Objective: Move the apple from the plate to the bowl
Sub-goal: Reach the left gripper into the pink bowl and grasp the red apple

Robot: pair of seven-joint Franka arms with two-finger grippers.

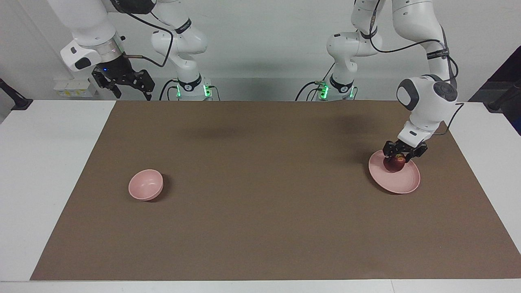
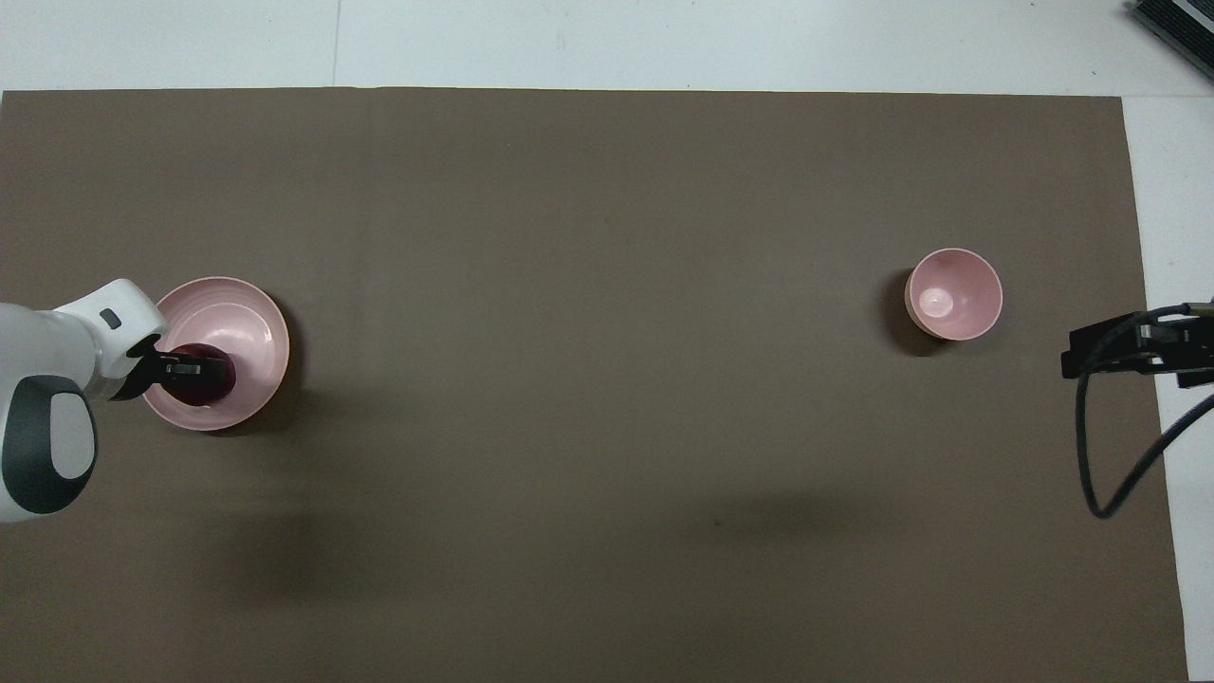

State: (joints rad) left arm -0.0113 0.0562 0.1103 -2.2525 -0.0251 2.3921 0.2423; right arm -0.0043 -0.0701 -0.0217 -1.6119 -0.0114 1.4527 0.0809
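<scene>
Apple [image 1: 394, 164] is seen resting on the plate [image 1: 401, 182] toward the left arm's end of the table, clasped by the left gripper [image 1: 399, 156]; the bowl [image 1: 145, 185] is set well apart toward the right arm's end; the right gripper [image 1: 126, 84], spread wide, is held aloft over the table's edge.

High facing camera set across the table [image 1: 260, 191] looking at the robots, overhead camera looking steeply down from their end, both distant, whole mat [image 2: 588, 379] shared, views half a turn apart
</scene>
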